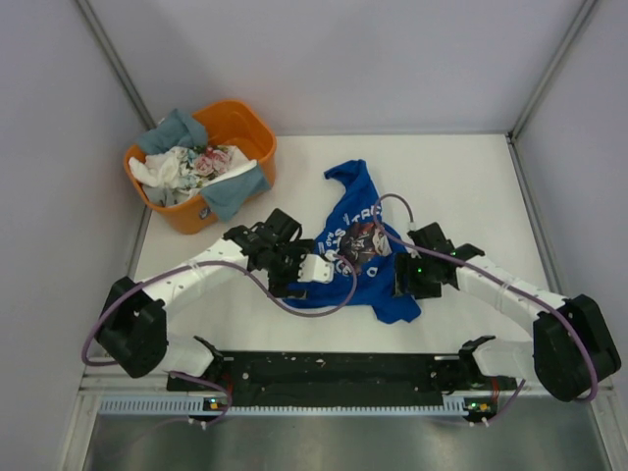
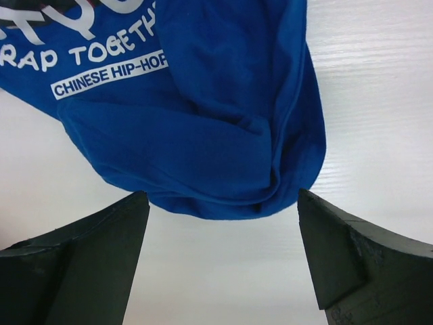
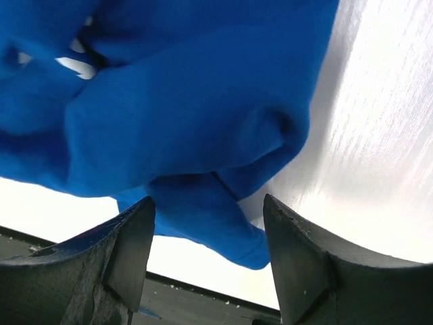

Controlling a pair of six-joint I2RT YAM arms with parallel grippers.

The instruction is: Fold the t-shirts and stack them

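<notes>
A royal blue t-shirt (image 1: 348, 191) with white lettering and a dark graphic lies crumpled on the white table, between my two grippers. My left gripper (image 1: 329, 271) is open at the shirt's near-left edge; in the left wrist view the gripper (image 2: 223, 203) has its tips just short of the shirt's rolled hem (image 2: 223, 122) and holds nothing. My right gripper (image 1: 405, 282) is open at the shirt's near-right corner. In the right wrist view that gripper (image 3: 208, 206) has a blue cloth corner (image 3: 203, 217) lying between its open jaws, not pinched. Grey-blue (image 1: 179, 129), white (image 1: 160, 169) and floral (image 1: 208, 160) shirts are bundled in the tub.
An orange plastic tub (image 1: 253, 126) stands at the table's far left. Grey walls enclose the table on three sides. The black base rail (image 1: 334, 371) runs along the near edge. Purple cables loop over the shirt.
</notes>
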